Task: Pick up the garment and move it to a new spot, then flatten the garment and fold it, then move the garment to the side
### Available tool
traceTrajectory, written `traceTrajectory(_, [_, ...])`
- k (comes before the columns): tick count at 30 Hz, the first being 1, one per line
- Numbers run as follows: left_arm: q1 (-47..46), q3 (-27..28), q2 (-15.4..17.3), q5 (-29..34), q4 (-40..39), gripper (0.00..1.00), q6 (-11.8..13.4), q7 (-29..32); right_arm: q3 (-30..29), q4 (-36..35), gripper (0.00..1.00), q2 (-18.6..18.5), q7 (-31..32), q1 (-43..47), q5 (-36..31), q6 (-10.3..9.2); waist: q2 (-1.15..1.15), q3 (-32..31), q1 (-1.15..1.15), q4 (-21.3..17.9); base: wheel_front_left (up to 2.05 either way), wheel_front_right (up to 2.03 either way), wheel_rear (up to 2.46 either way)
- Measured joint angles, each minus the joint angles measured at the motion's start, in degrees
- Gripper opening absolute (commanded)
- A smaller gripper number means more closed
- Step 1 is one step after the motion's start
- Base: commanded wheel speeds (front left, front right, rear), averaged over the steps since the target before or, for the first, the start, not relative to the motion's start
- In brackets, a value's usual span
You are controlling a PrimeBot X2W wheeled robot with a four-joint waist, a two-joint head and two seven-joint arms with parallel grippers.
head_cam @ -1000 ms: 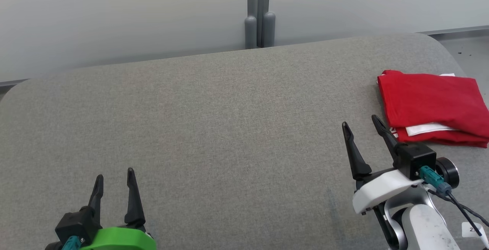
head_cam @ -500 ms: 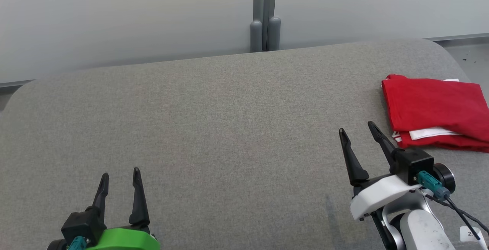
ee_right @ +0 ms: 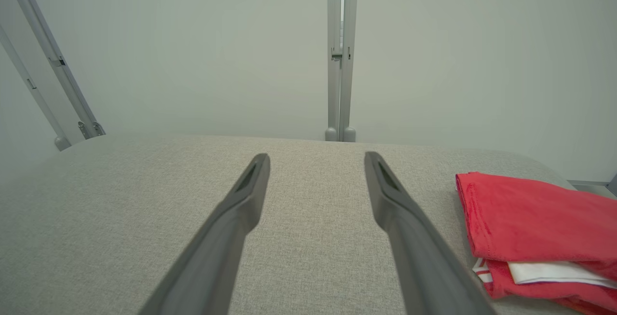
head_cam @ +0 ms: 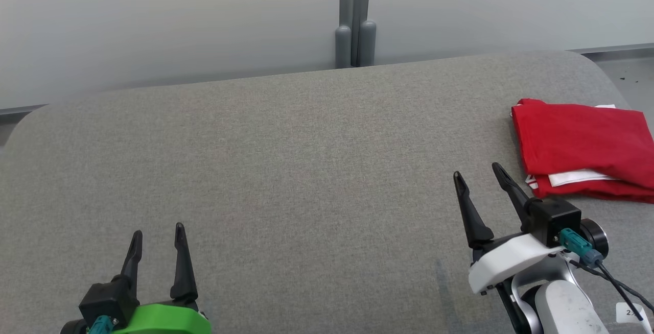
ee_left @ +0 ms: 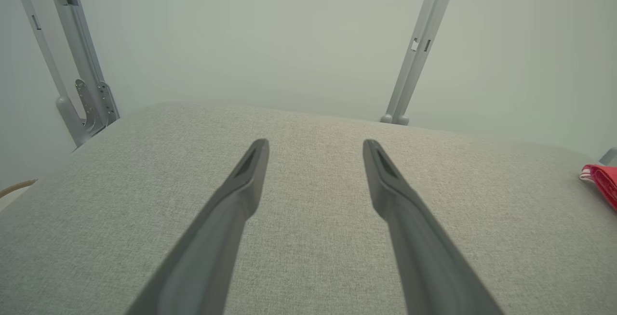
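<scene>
Red folded garment, a soft cloth with a white layer and red-and-white striped trim peeking from its near edge, lies flat on the grey woven-fabric table. It sits just to the right of the right gripper, level with and a little beyond its fingertips. From the head view its near-left corner comes close beside that gripper's black finger block, with a thin strip of bare grey fabric between them.

In the right wrist view the right gripper has its two long dark fingers spread wide apart with nothing between them but table fabric. The garment lies outside the right-hand finger. Its folded edge faces that finger.

The left gripper, carried on a bright green mount, hangs over the near part of the table, far to the left of the garment. In the left wrist view the left gripper is likewise spread, its fingers empty. A sliver of the garment shows far off to their right.

Beyond both sets of fingertips, past the table's far edge, a pair of grey metal posts stands against the pale grey wall panels. A teal connector with a dark cable sits on the right gripper's block, above its white mount.
</scene>
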Motion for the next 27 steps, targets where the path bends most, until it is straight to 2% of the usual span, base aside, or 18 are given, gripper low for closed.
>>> traceTrajectory(3, [0.0,0.1,0.0,0.2,0.1,1.0,0.1,0.0,0.0,0.0,1.0,0.0,0.0,0.0,0.1,0.0,0.0,0.1,0.0,0.1,0.0,0.0,0.0])
traceTrajectory(4, [0.0,0.3,0.0,0.6,0.0,0.0,0.1,0.0,0.0,0.1,0.0,0.0,0.0,0.0,0.1,0.0,0.0,0.1,0.0,0.1,0.0,0.0,0.0])
traceTrajectory(8, [0.2,0.0,-0.5,0.3,1.8,0.0,0.1,0.4,0.0,2.0,0.0,0.2,0.1,1.2,0.4,0.0,0.0,0.2,0.0,0.1,0.0,0.0,0.0])
traceTrajectory(13, [0.2,0.7,-1.4,-3.9,1.9,0.0,-0.5,1.5,-0.9,2.8,0.0,0.2,1.3,1.5,5.9,0.0,0.1,0.1,0.0,0.1,0.0,0.0,0.0])
traceTrajectory(27, [-1.7,3.9,-3.1,-15.6,3.5,0.0,-3.5,4.4,-3.9,4.9,0.0,0.2,4.1,0.6,20.8,0.0,0.01,0.5,0.0,0.0,0.0,0.0,0.0])
